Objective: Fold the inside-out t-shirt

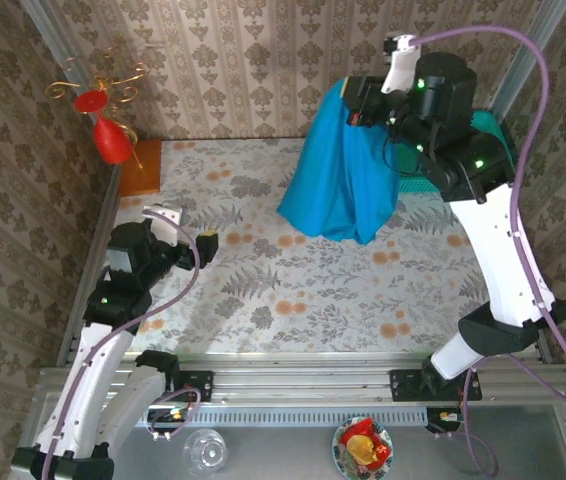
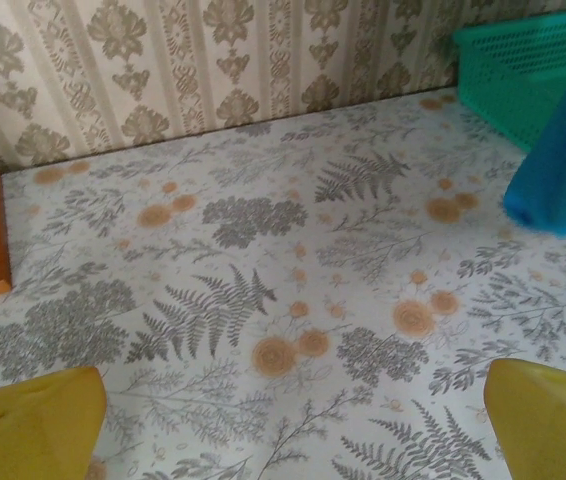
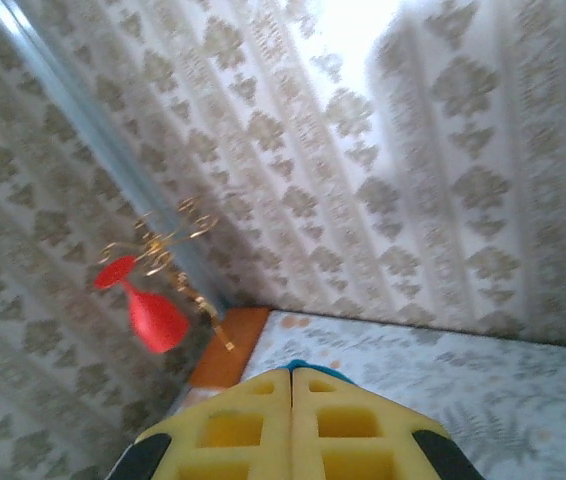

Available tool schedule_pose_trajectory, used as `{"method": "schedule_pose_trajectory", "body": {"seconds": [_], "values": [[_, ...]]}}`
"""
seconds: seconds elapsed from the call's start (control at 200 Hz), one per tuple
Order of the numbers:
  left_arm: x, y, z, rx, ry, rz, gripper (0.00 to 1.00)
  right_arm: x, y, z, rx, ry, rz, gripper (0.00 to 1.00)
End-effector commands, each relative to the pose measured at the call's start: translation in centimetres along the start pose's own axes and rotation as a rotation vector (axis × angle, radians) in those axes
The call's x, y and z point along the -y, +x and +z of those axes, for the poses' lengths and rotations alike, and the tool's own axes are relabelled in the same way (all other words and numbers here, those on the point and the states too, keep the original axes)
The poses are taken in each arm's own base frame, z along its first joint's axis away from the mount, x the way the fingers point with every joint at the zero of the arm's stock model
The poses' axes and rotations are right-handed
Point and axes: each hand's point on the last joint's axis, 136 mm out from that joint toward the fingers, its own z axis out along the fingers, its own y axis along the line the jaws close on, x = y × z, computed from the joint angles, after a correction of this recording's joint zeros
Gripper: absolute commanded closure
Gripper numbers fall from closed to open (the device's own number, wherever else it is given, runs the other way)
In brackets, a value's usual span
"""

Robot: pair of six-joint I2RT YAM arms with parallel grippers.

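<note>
While left gripper (image 1: 203,243) hovers well above counter (image 1: 263,290), jaws spread wide, nothing between them. Wooden block (image 1: 141,168) in far left corner. Blue t-shirt (image 1: 338,180) hangs right of centre, lower edge down at counter. Right gripper (image 1: 360,106) raised, clamped on t-shirt's top edge. Teal basket (image 2: 523,70) just behind.

I'm in a lab mock-up of a home rm: damask wallpaper panels (image 1: 263,60), floral table cover (image 1: 263,290), bare alu frame rail (image 1: 303,382) at front.
</note>
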Motion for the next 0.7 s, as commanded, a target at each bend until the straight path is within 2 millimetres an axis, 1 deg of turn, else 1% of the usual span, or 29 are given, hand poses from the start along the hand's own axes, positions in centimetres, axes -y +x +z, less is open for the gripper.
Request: {"method": "schedule_pose_trajectory", "body": {"seconds": [0.0, 0.045, 0.085, 0.145, 0.185, 0.225, 0.29, 0.345, 0.365, 0.415, 0.455, 0.465, 0.47, 0.48, 0.485, 0.49, 0.51, 0.52, 0.53, 0.55, 0.63, 0.695], "values": [[0.9, -1.1, -0.1, 0.050, 0.047, -0.025, 0.02, -2.3, -0.1, 0.2, 0.018, -0.097, 0.065, 1.00], [1.0, -1.1, -0.1, 0.048, 0.052, -0.029, 0.02, -1.9, 0.9, 0.8, -0.009, -0.084, 0.075, 1.00], [1.1, -1.2, 0.0, 0.047, 0.056, -0.032, 0.02, -1.0, 2.1, 1.3, -0.032, -0.052, 0.078, 1.00], [1.3, -1.2, 0.0, 0.042, 0.062, -0.040, 0.02, 1.1, 4.0, 1.9, -0.060, 0.023, 0.078, 1.00], [1.4, -1.2, 0.1, 0.039, 0.065, -0.048, 0.02, 2.8, 5.3, 2.3, -0.079, 0.078, 0.079, 1.00], [1.5, -1.1, 0.3, 0.030, 0.068, -0.058, 0.02, 5.0, 6.8, 2.6, -0.103, 0.143, 0.083, 1.00], [1.6, -0.9, 0.6, 0.014, 0.075, -0.075, 0.02, 9.3, 9.5, 2.7, -0.159, 0.267, 0.109, 1.00], [1.7, -0.6, 1.1, -0.008, 0.079, -0.090, 0.02, 13.5, 11.6, 2.2, -0.203, 0.377, 0.146, 1.00], [1.8, -0.4, 1.3, -0.018, 0.080, -0.098, 0.02, 14.6, 12.4, 2.0, -0.224, 0.408, 0.156, 1.00], [1.9, 0.1, 1.8, -0.042, 0.083, -0.116, 0.03, 17.6, 14.4, 1.2, -0.271, 0.495, 0.176, 0.91], [1.9, 0.5, 2.3, -0.062, 0.086, -0.131, 0.03, 19.4, 15.8, 0.6, -0.304, 0.546, 0.179, 0.85], [1.9, 0.6, 2.4, -0.067, 0.085, -0.135, 0.03, 19.7, 15.9, 0.4, -0.306, 0.553, 0.179, 0.83], [1.9, 0.6, 2.5, -0.070, 0.086, -0.136, 0.03, 19.9, 16.4, 0.4, -0.318, 0.559, 0.179, 0.81], [1.9, 0.8, 2.6, -0.076, 0.086, -0.140, 0.03, 20.2, 16.7, 0.2, -0.325, 0.566, 0.179, 0.79], [1.9, 0.8, 2.7, -0.079, 0.085, -0.143, 0.03, 20.3, 16.6, 0.1, -0.321, 0.570, 0.180, 0.77], [2.0, 0.9, 2.7, -0.080, 0.086, -0.144, 0.03, 20.5, 17.0, 0.1, -0.332, 0.575, 0.179, 0.76], [2.0, 1.2, 3.0, -0.092, 0.087, -0.151, 0.03, 20.9, 17.5, -0.2, -0.342, 0.585, 0.179, 0.70], [2.0, 1.3, 3.2, -0.098, 0.087, -0.156, 0.03, 21.2, 18.1, -0.3, -0.355, 0.593, 0.181, 0.67], [2.0, 1.4, 3.3, -0.104, 0.089, -0.160, 0.03, 21.3, 18.1, -0.5, -0.355, 0.595, 0.181, 0.65], [2.0, 1.6, 3.6, -0.115, 0.088, -0.166, 0.03, 21.7, 18.8, -0.7, -0.370, 0.605, 0.183, 0.62], [2.2, 2.7, 4.8, -0.158, 0.095, -0.202, 0.04, 22.8, 21.8, -1.6, -0.429, 0.629, 0.184, 0.59], [2.4, 3.4, 5.8, -0.192, 0.103, -0.233, 0.05, 23.7, 24.9, -1.9, -0.494, 0.647, 0.191, 0.58]]}}
